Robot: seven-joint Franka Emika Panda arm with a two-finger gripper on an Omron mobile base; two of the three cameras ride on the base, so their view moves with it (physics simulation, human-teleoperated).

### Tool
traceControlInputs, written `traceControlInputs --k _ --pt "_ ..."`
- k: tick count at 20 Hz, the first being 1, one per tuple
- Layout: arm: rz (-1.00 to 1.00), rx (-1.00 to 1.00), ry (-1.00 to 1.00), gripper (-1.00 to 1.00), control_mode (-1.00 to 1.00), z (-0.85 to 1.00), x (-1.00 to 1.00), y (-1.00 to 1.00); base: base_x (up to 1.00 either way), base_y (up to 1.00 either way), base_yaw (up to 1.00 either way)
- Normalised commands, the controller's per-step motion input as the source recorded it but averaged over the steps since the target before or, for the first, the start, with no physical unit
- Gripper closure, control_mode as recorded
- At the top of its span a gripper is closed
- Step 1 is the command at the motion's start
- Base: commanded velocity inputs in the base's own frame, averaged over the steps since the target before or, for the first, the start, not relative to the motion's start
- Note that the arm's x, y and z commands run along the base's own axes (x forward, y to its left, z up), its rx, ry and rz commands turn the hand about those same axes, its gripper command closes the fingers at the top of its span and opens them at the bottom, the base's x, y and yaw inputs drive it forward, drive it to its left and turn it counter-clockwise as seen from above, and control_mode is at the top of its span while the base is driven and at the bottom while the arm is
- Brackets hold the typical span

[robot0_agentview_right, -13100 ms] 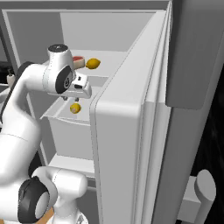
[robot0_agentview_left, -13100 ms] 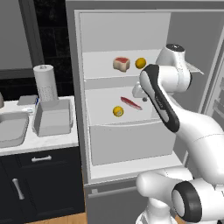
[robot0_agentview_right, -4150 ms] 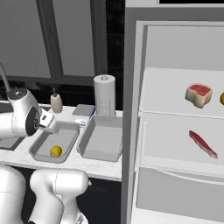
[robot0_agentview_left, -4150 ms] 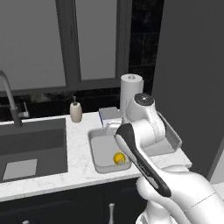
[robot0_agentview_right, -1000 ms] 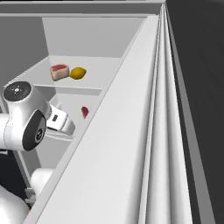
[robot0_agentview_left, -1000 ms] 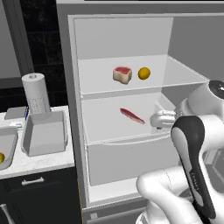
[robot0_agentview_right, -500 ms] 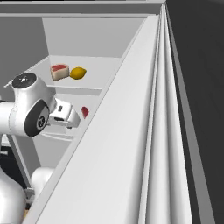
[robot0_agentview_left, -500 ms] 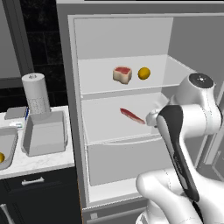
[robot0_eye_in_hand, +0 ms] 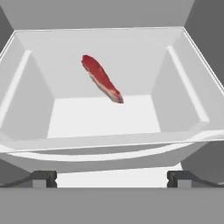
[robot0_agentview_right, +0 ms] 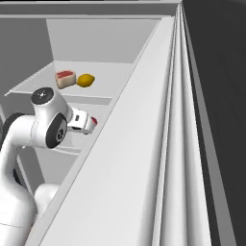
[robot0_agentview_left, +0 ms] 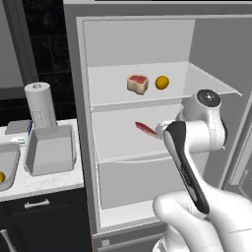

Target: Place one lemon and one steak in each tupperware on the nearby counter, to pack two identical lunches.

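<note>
White fridge shelves (robot0_agentview_left: 118,101) fill the middle of the kitchen, with the marble counter (robot0_agentview_left: 44,179) to their left. On the upper shelf a blocky steak chunk (robot0_agentview_left: 137,83) sits just beside a lemon (robot0_agentview_left: 162,82); on the shelf below lies the flat red steak strip (robot0_eye_in_hand: 101,78), alone and well apart from the walls. The gripper (robot0_eye_in_hand: 111,177) hangs in front of that lower shelf with its jaws spread to their widest and nothing between them, the strip lying ahead and a little left of centre in the hand view. On the counter, one tupperware (robot0_agentview_left: 50,152) stands empty in front of a paper towel roll (robot0_agentview_left: 40,104), and the other tupperware (robot0_agentview_left: 6,165), at the left edge, already has a lemon (robot0_agentview_left: 2,177) in it. The step in hand looks like picking up the strip. Since it is thin and flat, the gripper should probably reach further in, centre over the middle of the strip, and turn so the jaws close across its narrow width, coming low enough to catch it without scraping the shelf. A grasp near either tapered end would risk the meat slipping out during the carry.
</note>
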Motion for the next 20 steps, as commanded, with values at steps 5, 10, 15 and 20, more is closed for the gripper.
traceControlInputs --k 5,10,15,20 --pt "0.00 0.00 -0.08 -1.00 -1.00 -0.39 0.71 0.00 0.00 0.00 0.00" --pt "0.00 0.00 0.07 -1.00 -1.00 -0.33 0.63 -0.01 0.00 0.00 0.00" --pt "0.00 0.00 0.07 -1.00 -1.00 -0.19 0.65 -0.12 0.00 0.00 0.00" --pt "0.03 0.01 0.04 -1.00 -1.00 -0.31 0.32 -0.22 0.00 0.00 0.00"
